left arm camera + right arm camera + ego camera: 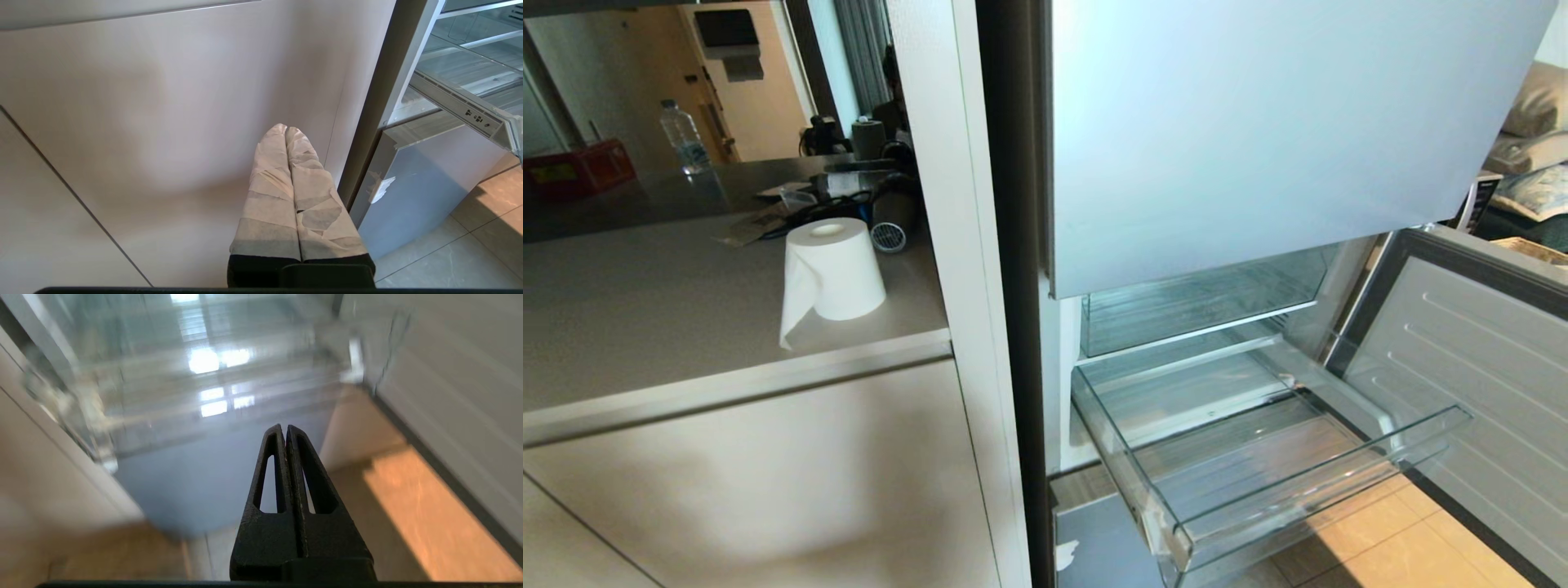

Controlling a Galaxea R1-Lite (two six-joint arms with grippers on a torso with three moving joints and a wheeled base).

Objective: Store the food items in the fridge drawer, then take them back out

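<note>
Two grippers, both closed and holding nothing. Left gripper [286, 130], fingers wrapped in pale tape, sits low before the cabinet front [163, 122], left of the fridge. Right gripper [284, 428], bare black, points over the tiled floor [429, 522] toward the fridge's lower part. Farther on, the fridge drawer [1307, 498] stands pulled out, nothing visible inside. On the counter [645, 327] at far left stands a paper roll [833, 269]. No food item in view.

The fridge drawer [1258, 482] is clear shiny plastic with a ribbed floor, the counter [645, 327] is smooth and dull with a soft white paper roll [832, 269] near its front edge, and the left pincer [286, 130] is wrapped in crinkly pale tape.
</note>
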